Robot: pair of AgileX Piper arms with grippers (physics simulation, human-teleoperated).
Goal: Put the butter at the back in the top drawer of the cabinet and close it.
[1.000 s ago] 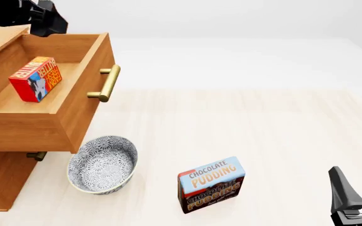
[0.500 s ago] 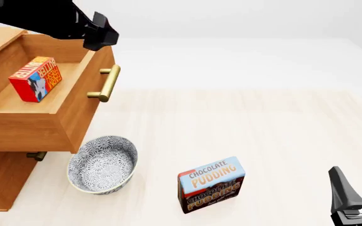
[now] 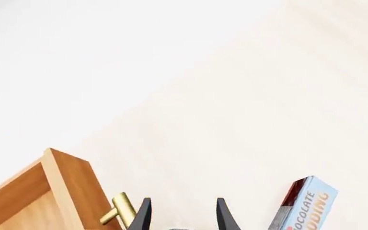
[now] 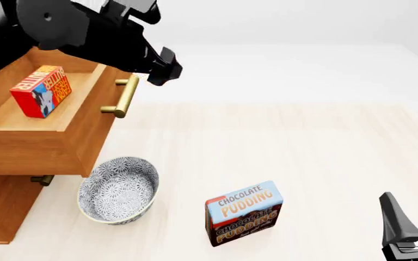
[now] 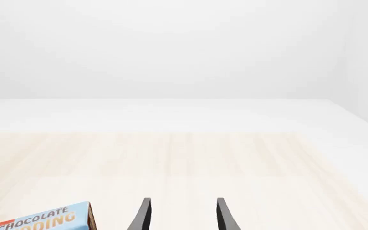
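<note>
A simulated tabletop test scene is showing here, not a lived-in room. A pale, faintly wood-grained table [image 4: 289, 157] is running out into a blank white backdrop with no walls or furniture. The staged props are sitting alone on it: an orange-brown wooden cabinet [image 4: 6, 209], a grey patterned bowl [image 4: 118, 190] and a blue-and-brown chocolate pudding box [image 4: 244, 213]. The flat shading is probably pointing to a render.

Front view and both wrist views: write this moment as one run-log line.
red-orange butter box: in open top drawer | left gripper: open, empty, above brass handle | right gripper: open, idle | next: close drawer
</note>
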